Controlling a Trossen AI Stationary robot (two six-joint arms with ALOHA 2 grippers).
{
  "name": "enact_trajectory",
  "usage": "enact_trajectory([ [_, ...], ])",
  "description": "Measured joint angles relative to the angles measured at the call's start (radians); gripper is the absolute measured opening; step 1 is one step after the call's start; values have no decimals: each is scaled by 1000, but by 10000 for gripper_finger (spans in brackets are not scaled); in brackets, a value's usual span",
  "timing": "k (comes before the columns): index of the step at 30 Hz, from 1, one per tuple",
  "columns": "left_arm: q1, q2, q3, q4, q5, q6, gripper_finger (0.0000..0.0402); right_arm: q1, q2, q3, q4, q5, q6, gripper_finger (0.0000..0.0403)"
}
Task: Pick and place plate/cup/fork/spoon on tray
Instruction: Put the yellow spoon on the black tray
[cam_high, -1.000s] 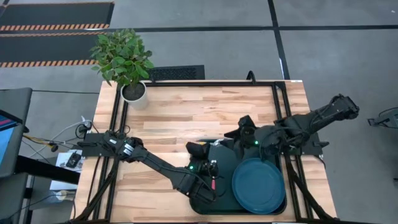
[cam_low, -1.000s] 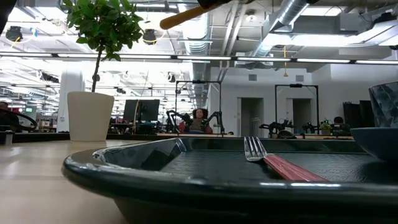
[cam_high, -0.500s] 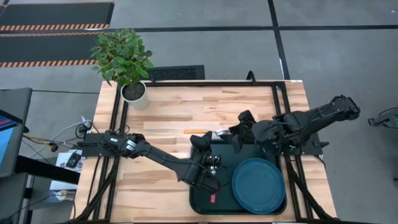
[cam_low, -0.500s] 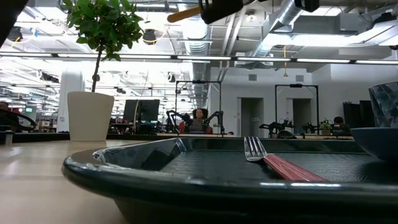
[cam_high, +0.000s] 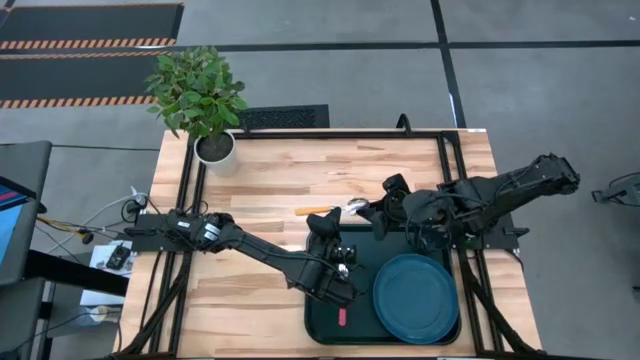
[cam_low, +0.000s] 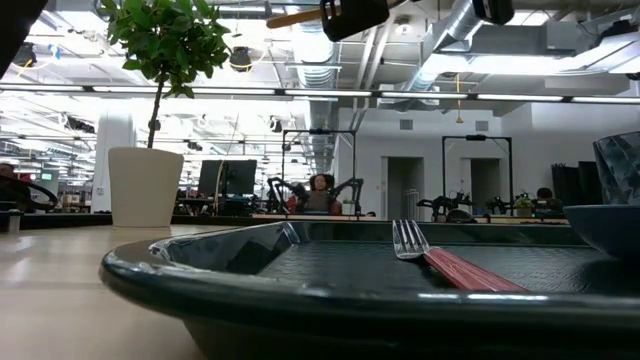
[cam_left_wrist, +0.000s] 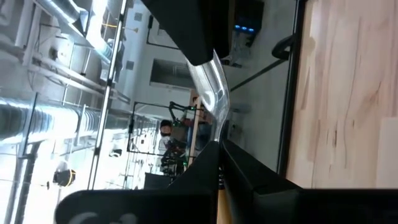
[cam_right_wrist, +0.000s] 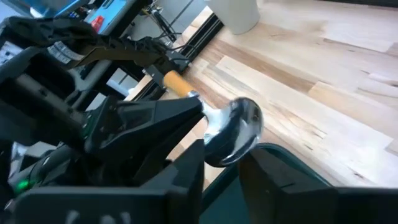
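Note:
The spoon (cam_high: 335, 209) hangs level over the table just beyond the tray's far rim, orange handle (cam_low: 290, 18) toward the left, bowl (cam_right_wrist: 239, 130) toward the right. My left gripper (cam_high: 333, 218) is shut on it from the near side. My right gripper (cam_right_wrist: 224, 177) meets it from the right. The fork (cam_low: 412, 238) lies in the dark green tray (cam_high: 322, 322), its red handle (cam_high: 341, 317) near the front. The blue plate (cam_high: 415, 298) fills the tray's right half. The grey cup (cam_low: 620, 165) shows behind the plate's rim. My left gripper pinches the spoon at its metal neck (cam_right_wrist: 198, 104), where the orange handle begins. The fingers come from the near side and lie across the spoon. The spoon is lifted clear and level. My right gripper has the bowl's tip (cam_right_wrist: 219, 158) between its two fingers (cam_right_wrist: 189, 171). Both seem to meet the bowl's rim. They come slanting down from the table's right, along the spoon.
A white plant pot (cam_high: 215, 148) stands at the far left corner. Black frame rails (cam_high: 447, 170) run along the table's sides. Bare wood (cam_high: 280, 180) lies left of and beyond the tray. A seated person (cam_low: 320, 190) shows far off in the room.
My left gripper has carried the spoon from above the tray's far part toward the far edge, up to my right gripper. The spoon stays level and clear of the table. The fork has stayed in the tray.

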Motion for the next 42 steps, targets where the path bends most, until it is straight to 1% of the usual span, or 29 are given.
enact_trajectory([
  [3,0,0,0,0,0,10,0,-11,0,0,-1,0,-8,89],
  [10,0,0,0,0,-1,16,0,-17,0,0,0,0,-53,83],
  [12,-1,0,0,0,0,15,0,-17,0,0,-1,4,-84,68],
  [14,-1,0,0,3,3,16,0,-22,0,0,0,5,-107,38],
  [15,-1,0,0,5,12,16,0,-22,1,0,-1,7,-121,21],
  [16,-2,0,0,8,27,16,0,-22,1,0,-2,6,-137,13],
  [19,-4,1,0,20,68,-8,0,-22,1,0,-2,2,-149,14],
  [22,-10,1,0,21,112,-81,1,-23,1,0,-13,-1,-202,6],
  [24,-18,1,0,23,174,-166,8,-36,1,0,-20,-13,-238,7],
  [27,-42,1,0,22,302,-307,26,-75,-1,0,-46,-81,-315,4],
  [29,-64,1,0,23,405,-402,42,-120,-5,0,-74,-204,-417,4],
  [31,-88,1,0,37,530,-489,57,-174,-4,0,-133,-326,-454,3],
  [32,-100,1,0,54,596,-525,64,-201,-3,0,-175,-364,-455,3],
  [34,-127,0,0,100,714,-579,75,-247,11,-1,-220,-403,-457,3],
  [36,-164,-5,0,158,804,-591,81,-271,31,-3,-231,-447,-478,3],
  [38,-204,-21,0,233,850,-573,83,-271,64,-5,-220,-522,-515,2],
  [40,-238,-52,-1,312,887,-515,80,-254,112,-5,-197,-593,-544,2],
  [42,-264,-94,-1,429,952,-442,71,-228,172,-6,-180,-639,-562,2],
])
